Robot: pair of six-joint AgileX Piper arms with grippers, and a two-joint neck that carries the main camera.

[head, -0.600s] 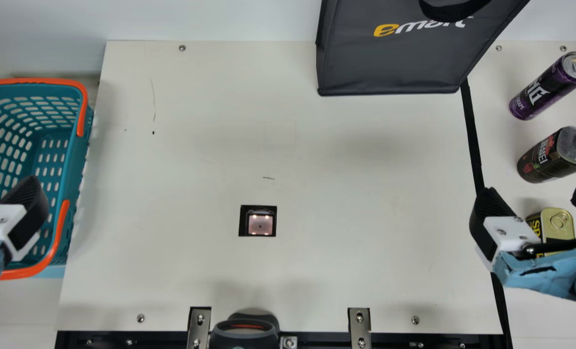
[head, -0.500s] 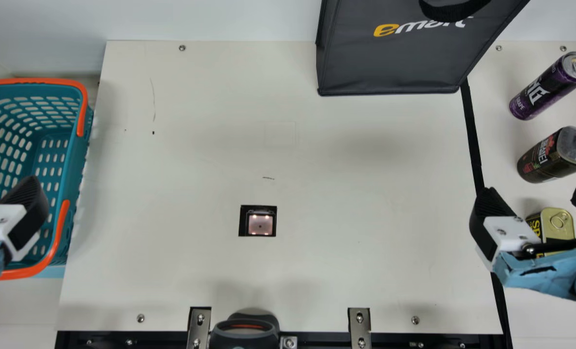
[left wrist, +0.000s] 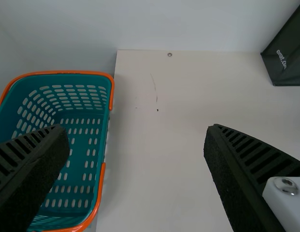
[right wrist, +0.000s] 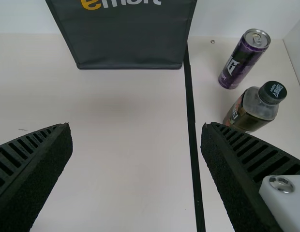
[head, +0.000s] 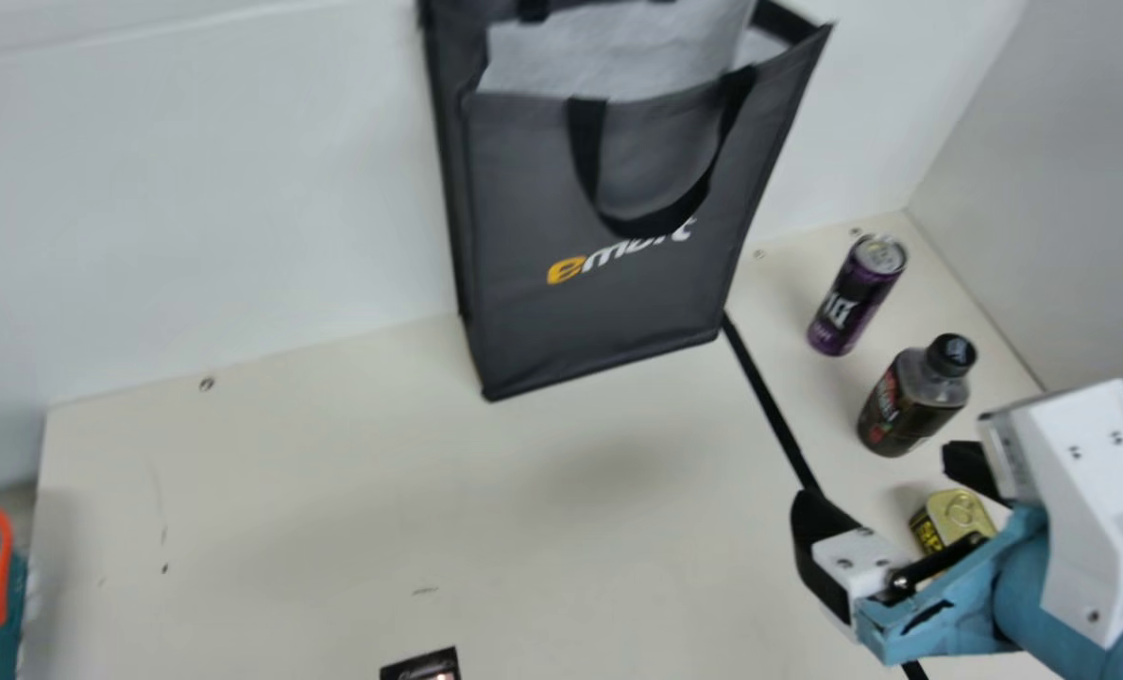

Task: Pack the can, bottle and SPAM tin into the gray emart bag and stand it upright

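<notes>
A tall, dark gray fabric emart bag stands upright and open-topped at the far side of a cream table, near the white wall, its pale lining rising above the front panel and a black strap handle drooping toward the lettering. The can, bottle and SPAM tin are outside it, lined up from far to near on the right, beyond a black strip of tape that runs along the table. Farthest is a slim purple metal can, upright; nearer stands a dark-labeled clear plastic bottle with a black cap, also upright; nearest sits a low SPAM tin with a gold lid and pull ring and a black-and-yellow side, partly hidden behind the right arm.

The right gripper, in white and blue housing, hangs near the tin, its jaws spread wide. In the right wrist view the table and tape show between the ribbed fingers, with the can, the bottle and the lower part of the bag farther off.

To the left, the left gripper also has its jaws well apart, one finger seen against a teal perforated plastic basket with orange handles, the other against the table. The basket sits just beside the table's left edge. A black square marks the table's near part.
</notes>
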